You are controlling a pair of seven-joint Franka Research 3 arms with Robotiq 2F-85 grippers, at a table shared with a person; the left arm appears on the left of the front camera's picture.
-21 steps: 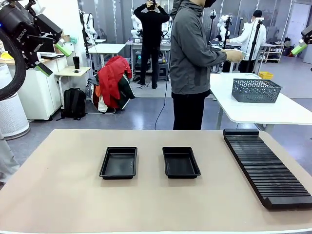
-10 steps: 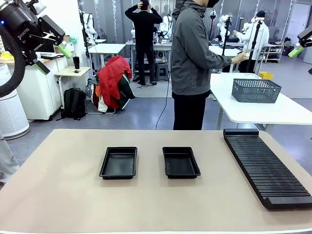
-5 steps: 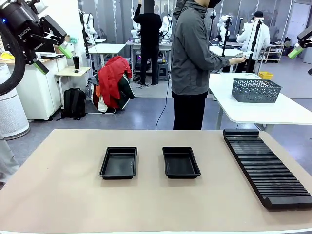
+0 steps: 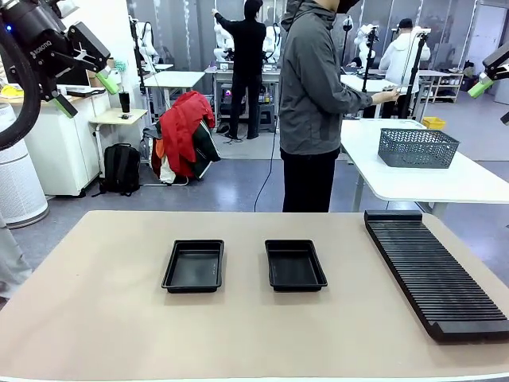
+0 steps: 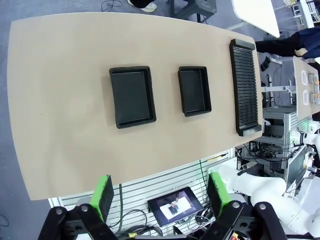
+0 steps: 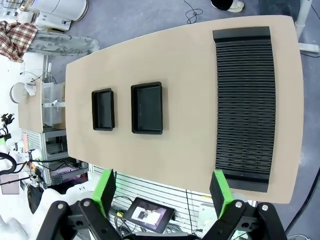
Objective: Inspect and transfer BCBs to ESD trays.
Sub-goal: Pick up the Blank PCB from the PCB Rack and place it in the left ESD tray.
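Note:
Two black ESD trays, one [image 4: 193, 267] left and one [image 4: 295, 265] right, lie side by side mid-table with nothing in them. From above they appear again in the left wrist view [image 5: 132, 96] [image 5: 194, 90] and the right wrist view [image 6: 103, 109] [image 6: 147, 108]. The BCBs are out of view. My left gripper [image 4: 86, 95] [image 5: 161, 195] hangs open high over the table's left side. High at the right edge, my right gripper [image 4: 491, 95] [image 6: 162, 189] is open too. Neither holds anything.
A long black ribbed rack [image 4: 433, 274] [image 5: 246, 87] [image 6: 245, 105] lies along the table's right side. A person [image 4: 314, 103] stands at the far edge, turned toward a white side table [image 4: 413, 179] bearing a grey mesh basket [image 4: 417, 147], one hand [image 4: 387, 95] raised.
The person's raised hand has shifted a little. My left gripper has turned slightly. Trays and rack have not moved.

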